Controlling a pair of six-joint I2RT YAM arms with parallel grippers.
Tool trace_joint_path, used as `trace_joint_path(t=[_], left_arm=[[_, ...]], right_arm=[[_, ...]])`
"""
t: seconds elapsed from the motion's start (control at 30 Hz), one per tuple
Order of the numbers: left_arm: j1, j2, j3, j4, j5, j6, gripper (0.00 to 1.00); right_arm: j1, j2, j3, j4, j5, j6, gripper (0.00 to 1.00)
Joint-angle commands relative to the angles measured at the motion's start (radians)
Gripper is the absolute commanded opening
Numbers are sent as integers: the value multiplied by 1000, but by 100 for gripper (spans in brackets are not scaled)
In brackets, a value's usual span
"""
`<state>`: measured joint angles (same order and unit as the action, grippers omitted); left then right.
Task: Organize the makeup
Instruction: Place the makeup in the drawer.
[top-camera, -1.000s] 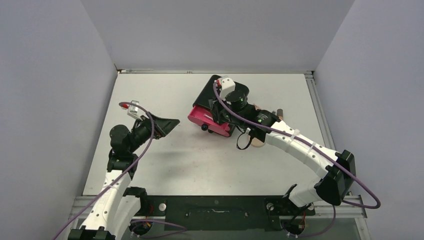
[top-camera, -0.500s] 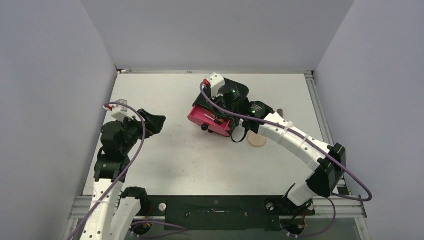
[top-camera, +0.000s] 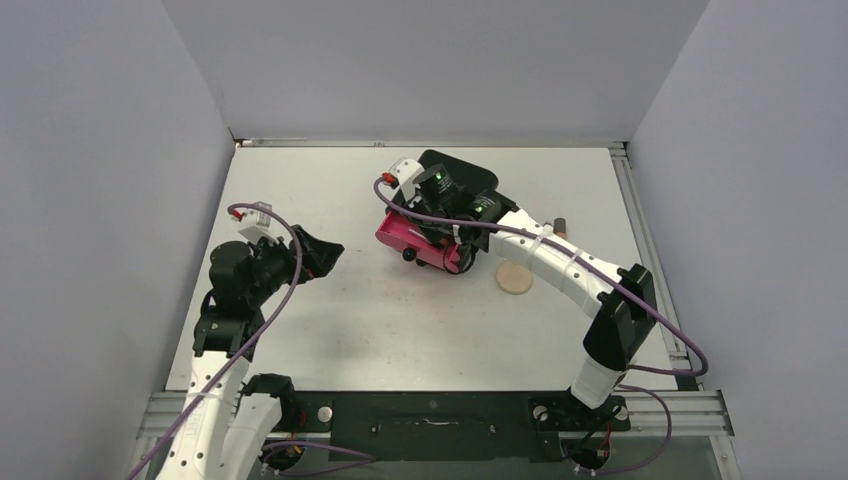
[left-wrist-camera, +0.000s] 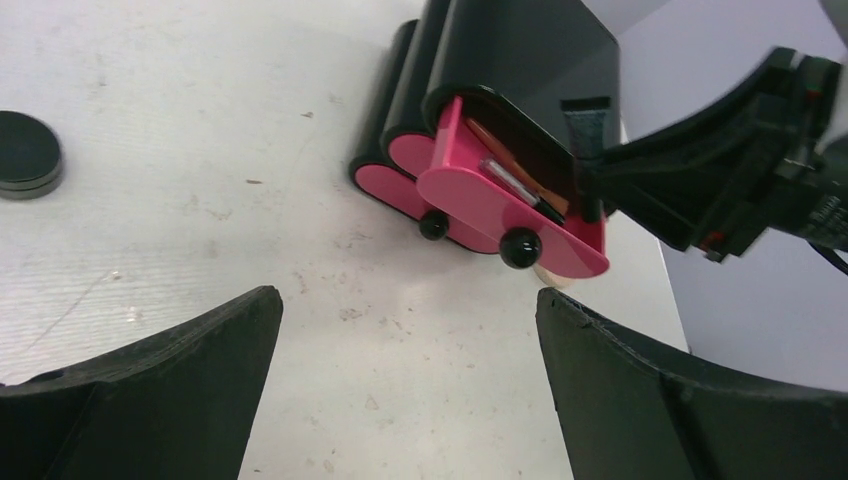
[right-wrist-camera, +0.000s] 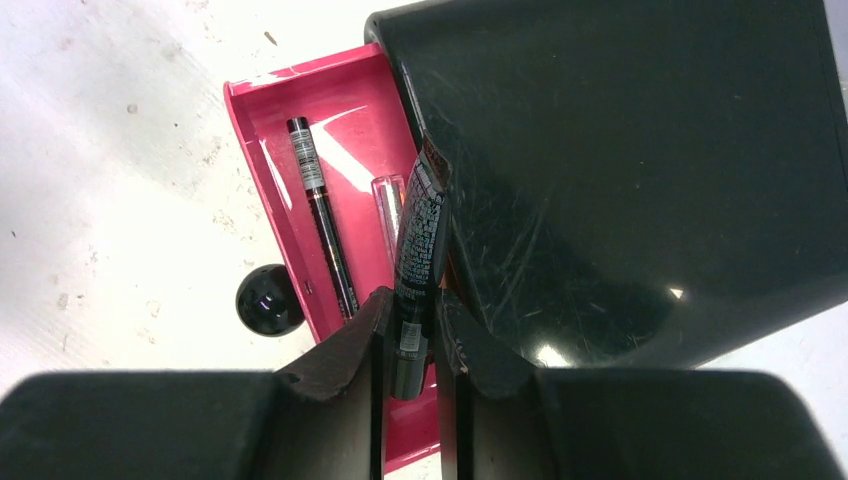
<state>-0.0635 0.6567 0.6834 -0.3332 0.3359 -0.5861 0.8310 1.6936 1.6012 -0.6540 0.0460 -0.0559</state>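
My right gripper (right-wrist-camera: 408, 310) is shut on a black makeup tube with white print (right-wrist-camera: 415, 250), which hangs over the open pink drawer (right-wrist-camera: 350, 130) of the black cabinet (right-wrist-camera: 620, 170). In the drawer lie a thin black pencil (right-wrist-camera: 322, 210) and a clear-capped stick (right-wrist-camera: 388, 210). From above, the right gripper (top-camera: 440, 232) sits over the drawer (top-camera: 405, 238). My left gripper (left-wrist-camera: 408, 300) is open and holds nothing, well above bare table to the left of the cabinet (left-wrist-camera: 520, 50). A small black round jar (left-wrist-camera: 28, 155) sits far left. A round peach disc (top-camera: 515, 280) lies right of the drawer.
The drawer's black knob (right-wrist-camera: 268, 300) sticks out toward the left arm (top-camera: 245, 275). A tan tube (top-camera: 560, 225) lies behind the right arm near the cabinet (top-camera: 460, 175). Grey walls close in the table on three sides.
The right arm has turned, its gripper still over the drawer with the tube, uncovering more of the peach disc. The left gripper has opened wider and shifted a little.
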Motion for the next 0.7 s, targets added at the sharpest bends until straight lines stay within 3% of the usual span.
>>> trace_joint_path(t=[0.0,0.67], left_arm=[[5,-2,-31,141,182,16,96],[5,35,-55,219,305,-9,96]], right_arm=[[6,20,74,-41,32,-48,16],[34,78,73,-53,70,-58,19]])
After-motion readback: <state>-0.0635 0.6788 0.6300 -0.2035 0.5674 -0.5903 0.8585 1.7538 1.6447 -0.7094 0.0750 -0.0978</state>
